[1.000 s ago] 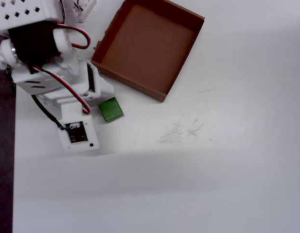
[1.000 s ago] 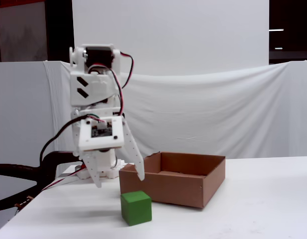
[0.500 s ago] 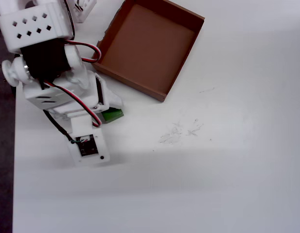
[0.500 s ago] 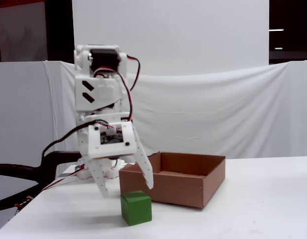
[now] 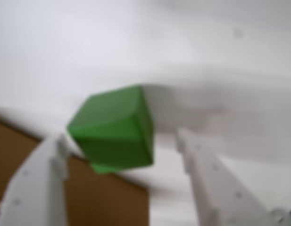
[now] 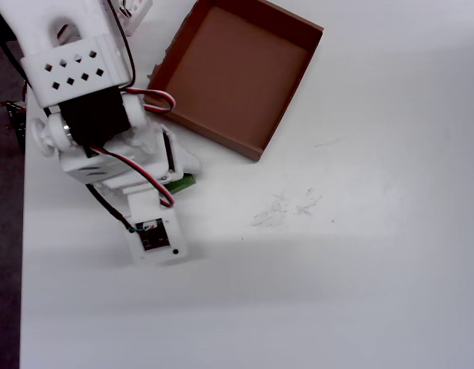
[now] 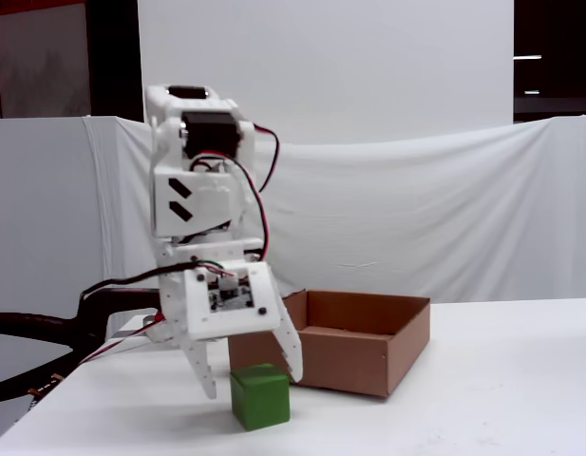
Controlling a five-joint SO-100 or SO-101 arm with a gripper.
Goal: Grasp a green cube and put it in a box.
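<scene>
The jaws (image 7: pixel 252 377) stand open, one finger on each side of the cube (image 7: pixel 260 396), pointing down at the surface (image 7: pixel 482 399). In the fixed view the left finger (image 7: pixel 203 372) reaches down to the left of the cube and the right finger (image 7: pixel 289 350) ends just above its upper right corner; whether either touches the cube cannot be told. In the wrist view the picture is blurred: the cube (image 5: pixel 114 129) sits between the two white fingers (image 5: pixel 39 186), nearer the left one, with a clear gap of white surface between it and the right one.

The cube rests on the surface, upright, just in front of the box (image 7: pixel 354 350) in the fixed view and apart from its near wall. In the overhead view only a green sliver of the cube (image 6: pixel 183 183) shows at the edge of the arm (image 6: pixel 106 131), which covers the rest; it lies below and to the left of the box (image 6: pixel 233 73), near its lower left corner but outside it.

The box stands open and shallow, its brown floor bare in the overhead view. The white arm with red and black wires rises above the cube in the fixed view, a small circuit board (image 7: pixel 226 294) facing the camera. Faint grey scuff marks (image 6: pixel 286 206) lie on the surface well to the right of the cube in the overhead view. A white cloth (image 7: pixel 416 209) hangs behind in the fixed view.
</scene>
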